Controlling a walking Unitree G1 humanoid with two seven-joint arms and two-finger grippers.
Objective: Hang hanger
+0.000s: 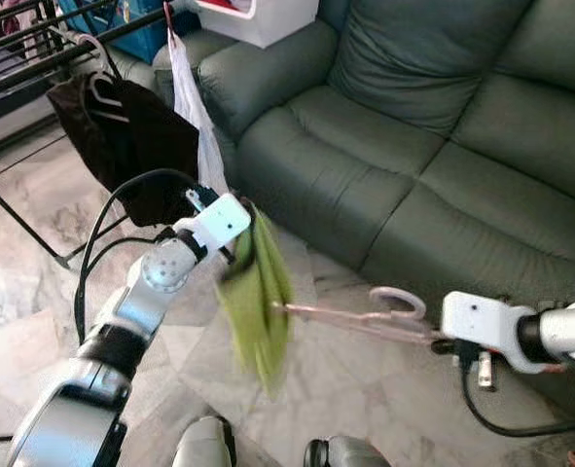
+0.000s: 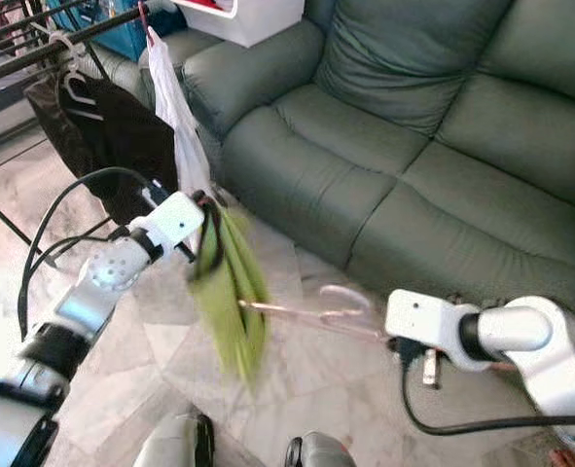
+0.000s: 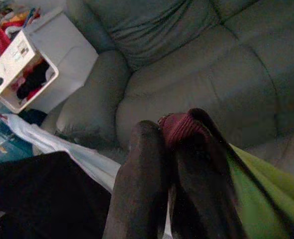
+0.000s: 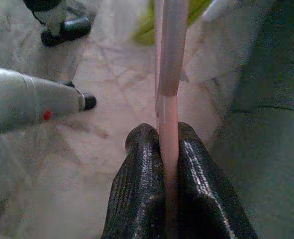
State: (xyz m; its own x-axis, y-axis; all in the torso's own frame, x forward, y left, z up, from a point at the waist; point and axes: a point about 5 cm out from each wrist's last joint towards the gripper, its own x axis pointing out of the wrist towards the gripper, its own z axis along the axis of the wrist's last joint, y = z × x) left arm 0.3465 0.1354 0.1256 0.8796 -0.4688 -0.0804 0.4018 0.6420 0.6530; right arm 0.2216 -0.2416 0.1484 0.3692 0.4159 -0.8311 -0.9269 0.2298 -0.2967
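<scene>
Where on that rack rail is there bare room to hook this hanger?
The rack rail is crowded: a dark garment on a white hanger, then a white cloth. Bare rail shows between them. The right pincer holds the pink hanger; the left pincer grips the green cloth. The sofa borders the right.

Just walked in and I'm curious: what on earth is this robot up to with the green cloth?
The left gripper holds up a green cloth, while the right gripper grips a pink hanger in front of it. This happens above the floor before a green sofa. A clothes rack with hung garments stands nearby.
</scene>
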